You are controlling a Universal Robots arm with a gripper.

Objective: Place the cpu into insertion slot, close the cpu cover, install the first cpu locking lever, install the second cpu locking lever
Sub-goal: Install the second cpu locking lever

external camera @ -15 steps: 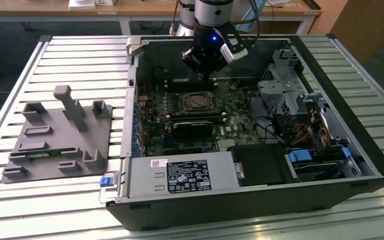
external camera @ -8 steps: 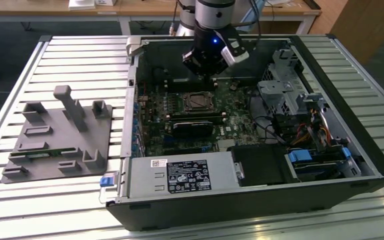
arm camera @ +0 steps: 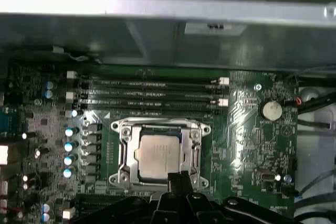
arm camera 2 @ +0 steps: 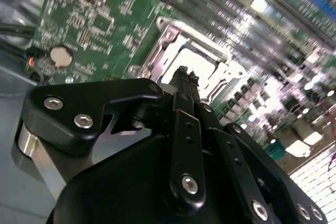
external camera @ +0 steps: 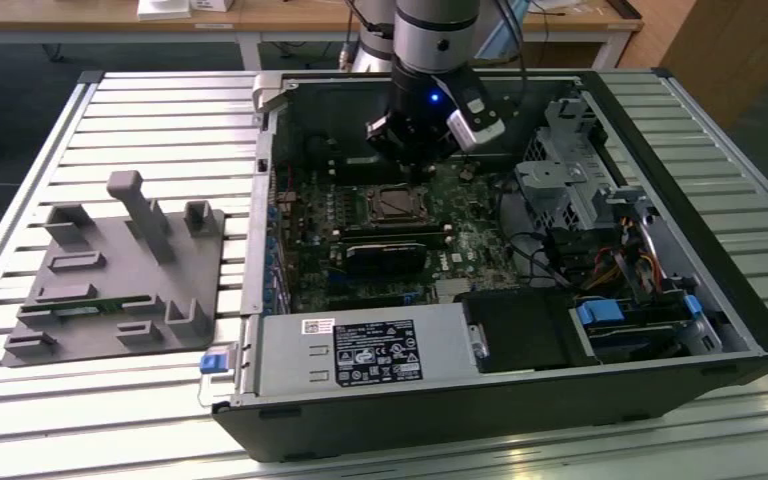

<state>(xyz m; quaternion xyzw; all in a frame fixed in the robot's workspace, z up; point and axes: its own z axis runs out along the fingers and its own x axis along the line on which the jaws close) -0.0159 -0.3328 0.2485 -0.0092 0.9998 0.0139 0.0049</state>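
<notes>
**Gripper over the covered socket**

The gripper (arm camera: 178, 178) hovers just above the insertion slot (arm camera: 160, 153), its jaws pinched together and holding nothing. The cpu (arm camera: 159, 156) lies in the slot, framed by the cpu cover (arm camera: 125, 153), which lies flat around it. Beyond the slot run long black memory slots (arm camera: 152, 94); a coin battery (arm camera: 271, 110) sits beside it, well apart.

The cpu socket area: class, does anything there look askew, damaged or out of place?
Nothing stands out. The cpu sits square in the insertion slot, the cpu cover lies flat around it, and the tool hovers at its edge.
</notes>
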